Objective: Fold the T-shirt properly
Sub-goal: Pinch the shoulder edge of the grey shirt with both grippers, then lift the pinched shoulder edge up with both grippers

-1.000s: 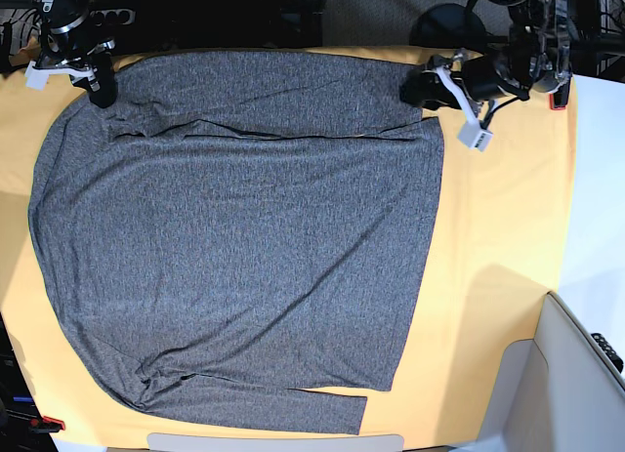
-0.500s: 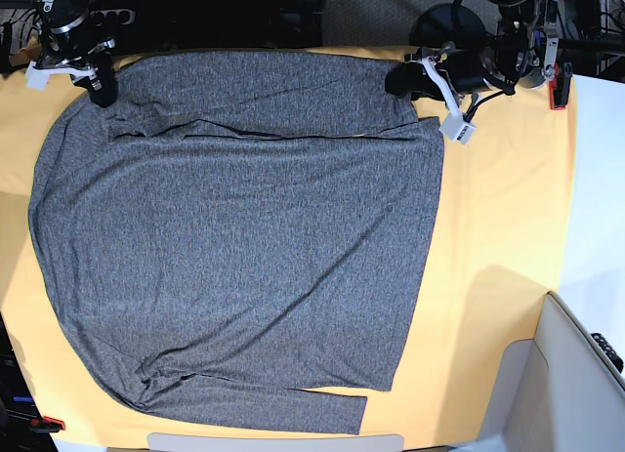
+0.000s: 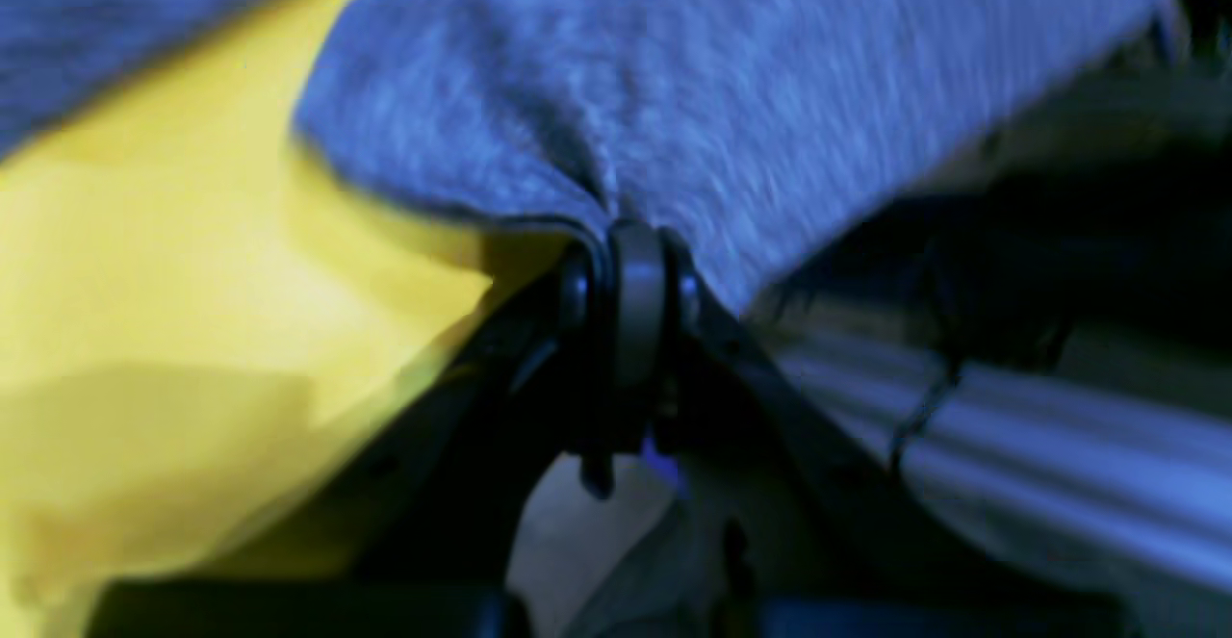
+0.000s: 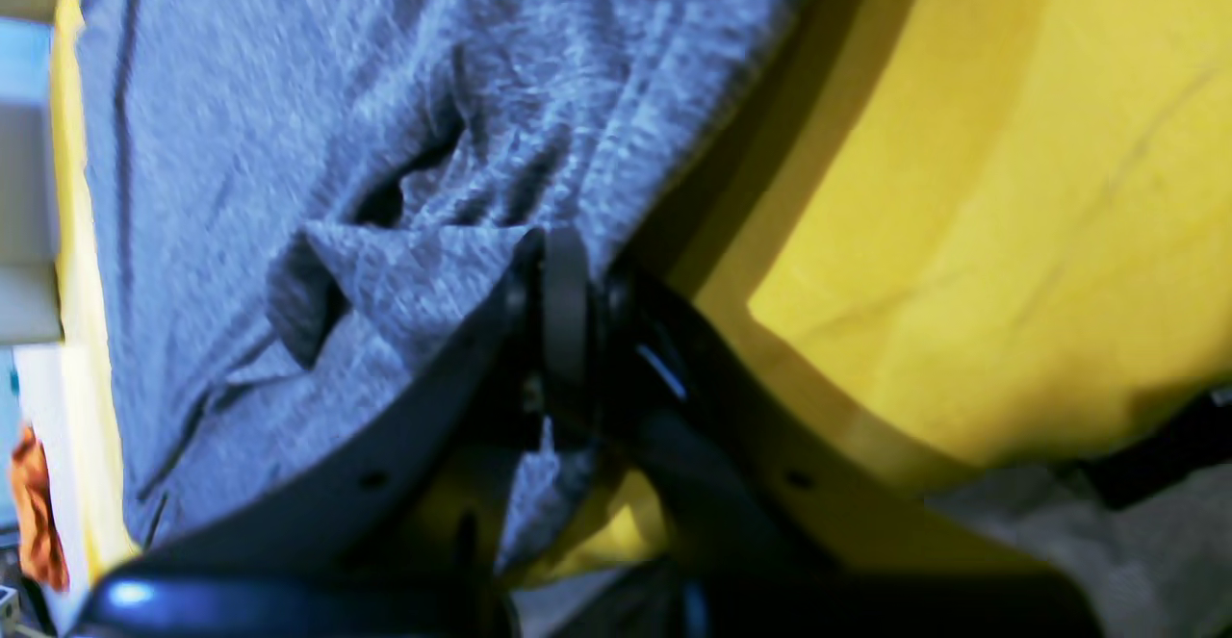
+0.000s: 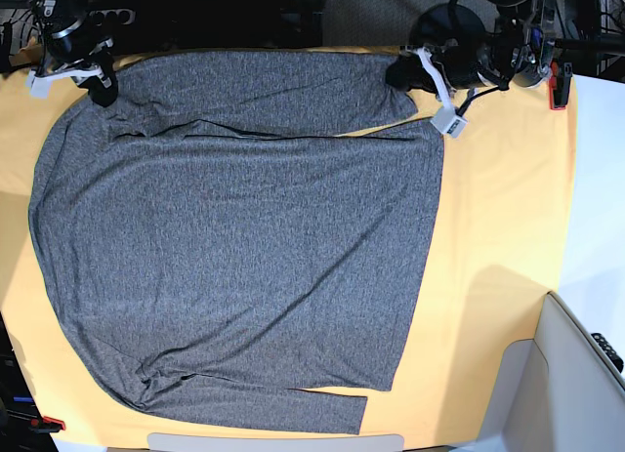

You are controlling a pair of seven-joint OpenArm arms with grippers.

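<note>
Lying flat on the yellow table cloth [image 5: 498,208], the heathered grey T-shirt [image 5: 234,247] spreads wide, mostly smooth. Left gripper [image 5: 398,76] and right gripper [image 5: 102,89] each seem clamped on its far corners, though wrist views are blurred.

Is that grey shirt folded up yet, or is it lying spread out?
Mostly spread out. The T-shirt lies flat across the yellow cloth, with only the sleeves laid over along its top and bottom edges.

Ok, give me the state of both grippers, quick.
Left gripper: closed, fingers pinching the edge of the T-shirt.
Right gripper: closed, fingers clamped on a fold of the T-shirt.
</note>
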